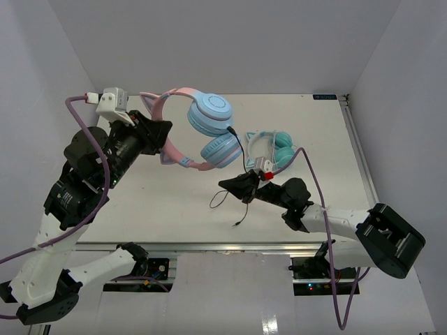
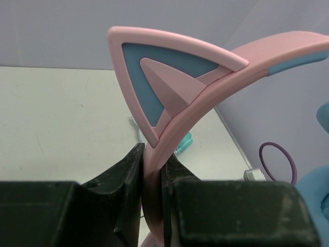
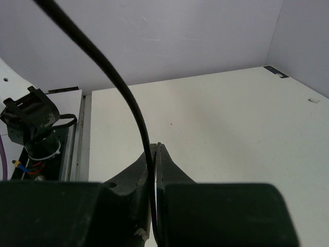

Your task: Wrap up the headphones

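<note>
The pink cat-ear headphones (image 1: 183,94) with round light-blue ear cups (image 1: 210,114) are held up above the table's left-centre. My left gripper (image 1: 166,131) is shut on the pink headband (image 2: 154,170), just below a cat ear (image 2: 159,87). The thin black cable (image 1: 241,150) runs from the upper cup down to my right gripper (image 1: 229,184), which is shut on the cable (image 3: 131,103). Its loose end with the plug (image 1: 239,223) trails on the table.
A second cat-ear pair with teal cups (image 1: 281,148) lies on the white table (image 1: 335,160) right of centre, just behind my right wrist. Grey walls close in the left, back and right. The table's metal front rail (image 1: 230,246) runs along the near edge.
</note>
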You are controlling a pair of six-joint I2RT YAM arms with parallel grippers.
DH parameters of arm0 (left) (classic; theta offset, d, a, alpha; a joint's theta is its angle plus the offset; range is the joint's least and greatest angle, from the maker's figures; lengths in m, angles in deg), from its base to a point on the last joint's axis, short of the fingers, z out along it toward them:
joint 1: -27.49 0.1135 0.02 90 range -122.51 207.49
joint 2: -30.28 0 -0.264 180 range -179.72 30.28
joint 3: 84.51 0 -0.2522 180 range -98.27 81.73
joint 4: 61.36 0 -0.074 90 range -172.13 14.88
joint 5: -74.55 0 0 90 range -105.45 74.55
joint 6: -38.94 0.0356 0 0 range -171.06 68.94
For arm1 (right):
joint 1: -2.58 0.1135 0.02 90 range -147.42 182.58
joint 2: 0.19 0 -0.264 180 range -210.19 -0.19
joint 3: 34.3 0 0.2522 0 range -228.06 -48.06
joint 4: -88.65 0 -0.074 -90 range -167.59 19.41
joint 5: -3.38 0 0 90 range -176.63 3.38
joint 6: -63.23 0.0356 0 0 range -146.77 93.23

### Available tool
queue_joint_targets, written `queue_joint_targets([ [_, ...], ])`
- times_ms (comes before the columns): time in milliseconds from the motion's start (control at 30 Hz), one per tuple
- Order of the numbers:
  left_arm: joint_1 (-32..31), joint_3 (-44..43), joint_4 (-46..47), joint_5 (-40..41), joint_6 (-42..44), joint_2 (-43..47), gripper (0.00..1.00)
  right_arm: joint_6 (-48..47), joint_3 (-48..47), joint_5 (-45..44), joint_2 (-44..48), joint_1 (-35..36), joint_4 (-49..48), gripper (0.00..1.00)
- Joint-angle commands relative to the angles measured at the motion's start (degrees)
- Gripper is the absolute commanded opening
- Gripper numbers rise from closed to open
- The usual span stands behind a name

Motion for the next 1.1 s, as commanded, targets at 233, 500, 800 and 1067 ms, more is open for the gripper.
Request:
queue_joint_targets([
  [233, 0.0, 8.8, 2.0, -39.5, 7.3, 5.1, 0.00, -6.7, -1.4, -6.8, 10.9, -2.7, 11.5, 0.08],
  [500, 0.1, 14.9, 1.2, -50.8, 12.7, 6.7, 0.00, -9.8, -6.2, -8.1, 13.5, -2.8, 19.9, 0.08],
  [800, 0.0, 17.8, 2.7, -59.1, 14.1, 5.6, 0.00, -11.5, -17.0, -5.8, 7.8, -3.2, 28.8, 0.08],
  [1067, 0.0, 20.5, 8.4, -58.5, 11.2, 5.9, 0.00, -9.1, -18.8, -2.4, 4.5, -3.3, 28.1, 0.08],
])
